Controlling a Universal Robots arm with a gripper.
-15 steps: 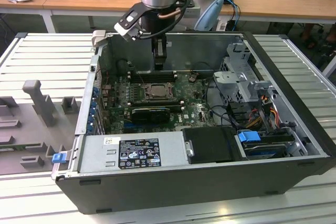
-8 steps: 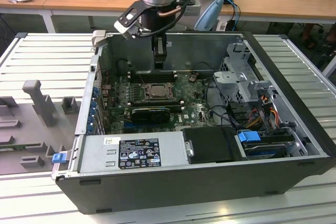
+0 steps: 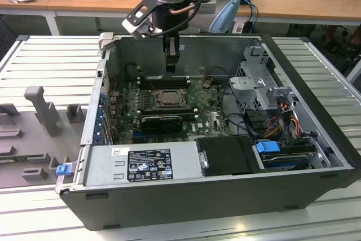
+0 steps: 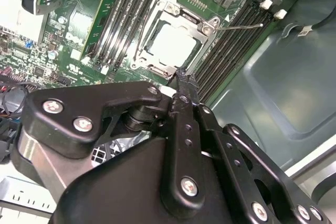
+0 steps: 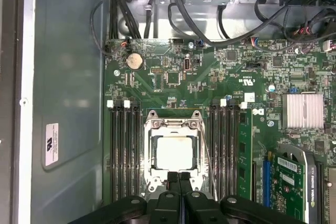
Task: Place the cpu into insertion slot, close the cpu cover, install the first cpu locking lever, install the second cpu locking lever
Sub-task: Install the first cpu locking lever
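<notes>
Progress check: cpu (image 5: 174, 153) sits in the insertion slot (image 5: 153, 157), and the cpu cover (image 5: 173, 125) looks folded down over it. One locking lever (image 4: 244, 25) juts out, unlatched I reckon. End effector (image 5: 179, 174) hovers near the socket, pinched together, carrying nothing.

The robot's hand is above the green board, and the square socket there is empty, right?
Not empty. The first wrist view shows the cpu lying inside it. The rest is right: the hand is above the green board.
</notes>
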